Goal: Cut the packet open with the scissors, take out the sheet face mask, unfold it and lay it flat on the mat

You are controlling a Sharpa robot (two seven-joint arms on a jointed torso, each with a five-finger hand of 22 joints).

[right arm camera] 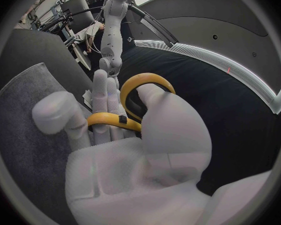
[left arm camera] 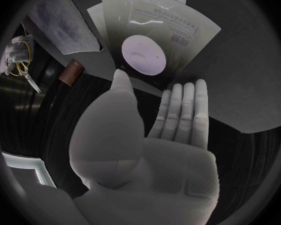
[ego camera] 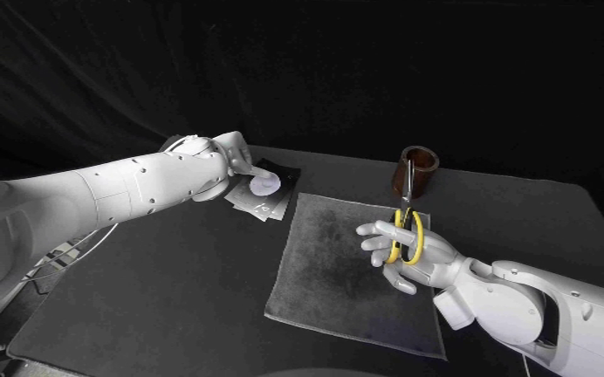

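A fan of pale face-mask packets (ego camera: 267,192) (left arm camera: 154,29) lies on the black table just left of the grey mat (ego camera: 353,272); the top one bears a round white patch. My left hand (ego camera: 216,166) (left arm camera: 154,135) hovers over them with fingers straight and nothing in it. My right hand (ego camera: 405,253) (right arm camera: 131,150) holds the yellow-handled scissors (ego camera: 407,224) (right arm camera: 139,87) above the mat's right side, fingers through the loops. The blades point toward the brown cup (ego camera: 421,170).
The brown cup (left arm camera: 70,71) stands upright behind the mat's far right corner. In the left wrist view the mat (left arm camera: 58,19) lies beside the packets, and my right hand with the scissors (left arm camera: 17,60) shows beyond it.
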